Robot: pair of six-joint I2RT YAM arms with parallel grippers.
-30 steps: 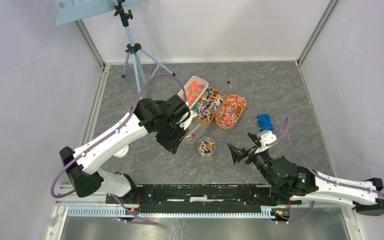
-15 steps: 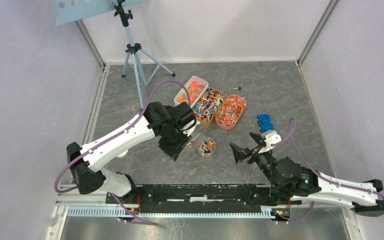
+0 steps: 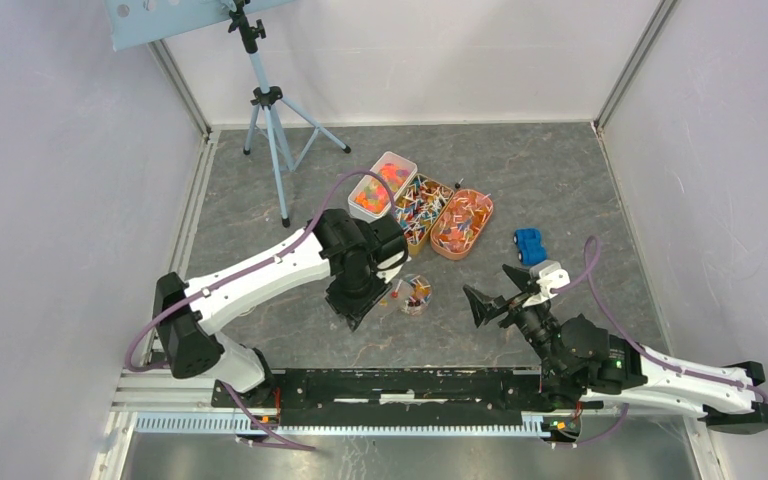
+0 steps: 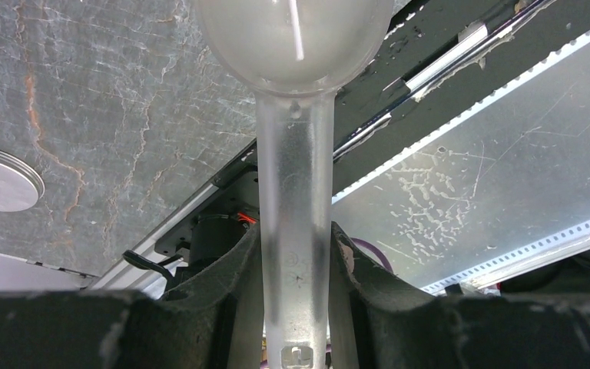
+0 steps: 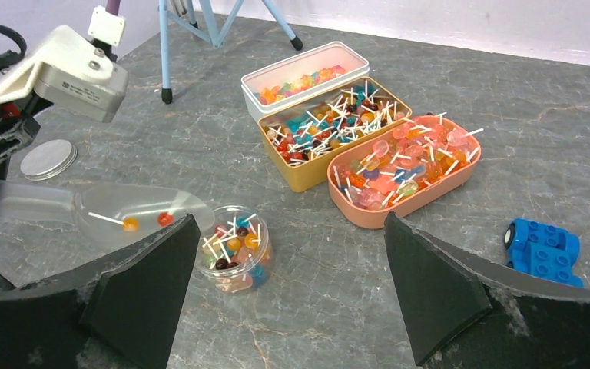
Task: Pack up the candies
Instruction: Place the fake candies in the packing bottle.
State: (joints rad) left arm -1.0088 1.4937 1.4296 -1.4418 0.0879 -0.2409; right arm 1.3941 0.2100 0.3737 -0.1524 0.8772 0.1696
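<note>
My left gripper [image 4: 295, 231] is shut on the handle of a translucent plastic scoop [image 4: 292, 154]. In the right wrist view the scoop [image 5: 100, 209] holds two small candies [image 5: 130, 224], one orange and one red. Its bowl is just left of a clear round jar [image 5: 236, 247] partly filled with mixed candies. From above, the left gripper [image 3: 363, 302] and scoop sit beside the jar [image 3: 415, 293]. My right gripper [image 5: 292, 219] is open and empty, a little right of the jar [image 3: 490, 287].
Three candy containers stand behind the jar: a white box [image 3: 380, 185], a yellow box [image 3: 422, 210] and an orange oval tray [image 3: 462, 222]. A blue toy car [image 3: 530, 244] lies to the right. A round metal lid [image 5: 48, 158] lies left. A tripod [image 3: 265, 100] stands at the back left.
My left arm has carried the scoop from beside the candy boxes towards the near side, up to the jar. My right gripper has shifted slightly and stays open.
</note>
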